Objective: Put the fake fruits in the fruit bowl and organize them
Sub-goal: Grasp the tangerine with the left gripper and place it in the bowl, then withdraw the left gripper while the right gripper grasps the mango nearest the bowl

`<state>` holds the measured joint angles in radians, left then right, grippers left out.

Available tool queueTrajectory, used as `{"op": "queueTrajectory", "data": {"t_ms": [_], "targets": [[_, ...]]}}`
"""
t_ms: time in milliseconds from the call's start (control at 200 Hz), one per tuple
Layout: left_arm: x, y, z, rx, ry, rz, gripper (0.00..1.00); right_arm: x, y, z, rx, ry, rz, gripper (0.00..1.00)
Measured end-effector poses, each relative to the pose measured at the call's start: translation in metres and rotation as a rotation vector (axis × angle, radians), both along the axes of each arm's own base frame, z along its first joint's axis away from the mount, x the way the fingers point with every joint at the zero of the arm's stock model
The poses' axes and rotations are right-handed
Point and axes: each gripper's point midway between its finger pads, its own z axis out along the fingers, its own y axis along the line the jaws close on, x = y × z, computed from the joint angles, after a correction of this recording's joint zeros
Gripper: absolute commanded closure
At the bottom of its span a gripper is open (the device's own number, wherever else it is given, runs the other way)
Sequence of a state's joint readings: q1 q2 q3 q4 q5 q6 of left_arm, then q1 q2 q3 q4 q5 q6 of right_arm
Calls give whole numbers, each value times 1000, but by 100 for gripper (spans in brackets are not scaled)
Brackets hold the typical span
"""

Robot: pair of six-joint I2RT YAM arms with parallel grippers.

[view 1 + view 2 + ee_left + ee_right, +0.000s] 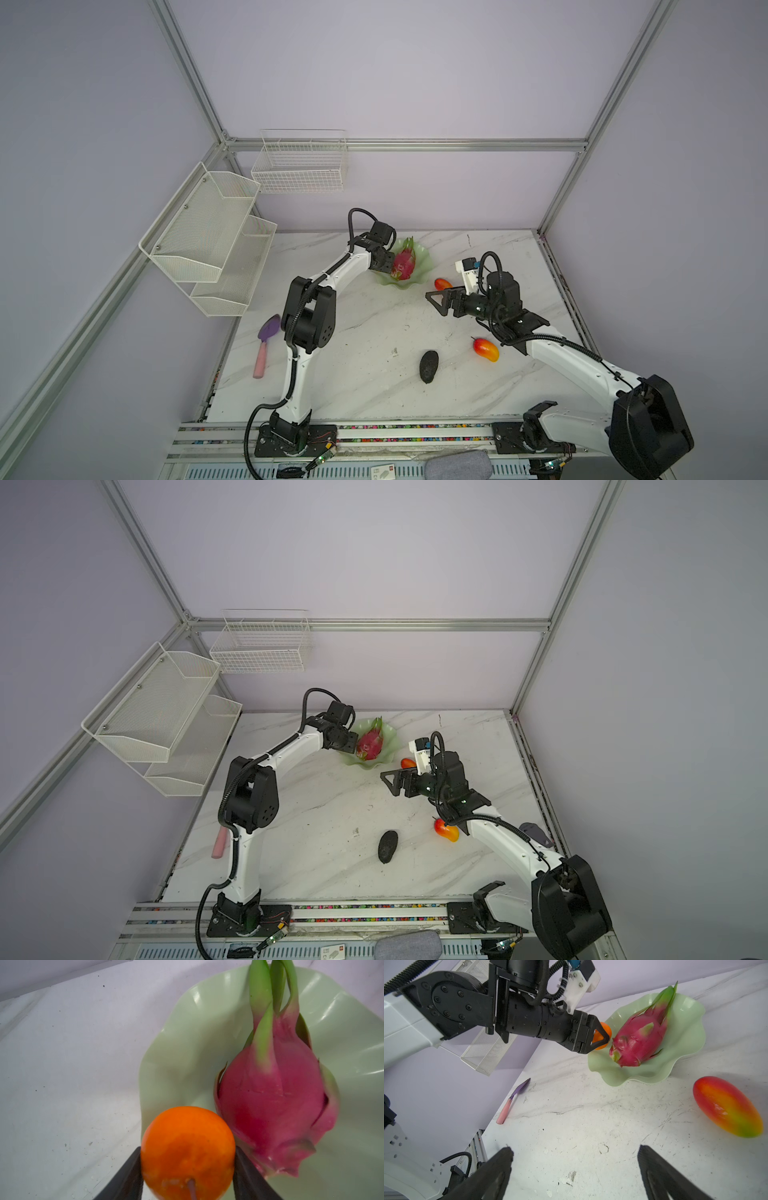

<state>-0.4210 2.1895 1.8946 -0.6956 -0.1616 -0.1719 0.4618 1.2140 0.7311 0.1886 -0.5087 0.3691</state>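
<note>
The left gripper [601, 1038] clasps the orange [187, 1147] just over the rim of the bowl [187, 1053] by the desk's [353, 374] far edge. It sits beside the dragon fruit [274, 1101] inside, seemingly aiming for the free side. The right gripper [436, 303] hangs spread and empty.

Counted in the scene are one dragon fruit [403, 262], one orange [188, 1152], one avocado [429, 366], two mangoes [485, 349], one fruit bowl [423, 267], one trowel [268, 332] and two white baskets [299, 166].
</note>
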Motion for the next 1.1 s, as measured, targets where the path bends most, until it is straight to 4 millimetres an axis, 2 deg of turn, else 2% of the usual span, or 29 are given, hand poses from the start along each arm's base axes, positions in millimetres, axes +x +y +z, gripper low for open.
{"op": "queueTrajectory", "data": {"t_ms": [160, 345, 630, 755, 830, 935, 1010, 1100], "targets": [[1, -1, -9, 8, 11, -6, 38, 2, -3, -2, -8, 4, -14, 3], [3, -2, -11, 9, 5, -11, 26, 1, -5, -1, -12, 5, -25, 3], [5, -2, -9, 15, -4, -27, 20, 3, -9, 0, -12, 4, -40, 3], [4, -6, -4, -3, -7, -42, 17, 11, -20, -5, -25, 23, -101, 3], [3, -9, 10, -26, -26, -52, 14, 21, -34, -12, -41, 46, -165, 3], [-1, -12, 50, -77, -103, -69, 13, 32, -51, -25, -71, 79, -245, 3], [-13, -12, 85, -125, -166, -88, 12, 39, -60, -38, -109, 105, -291, 3], [-33, -13, 119, -187, -223, -122, 11, 48, -66, -56, -176, 145, -325, 3]]}}
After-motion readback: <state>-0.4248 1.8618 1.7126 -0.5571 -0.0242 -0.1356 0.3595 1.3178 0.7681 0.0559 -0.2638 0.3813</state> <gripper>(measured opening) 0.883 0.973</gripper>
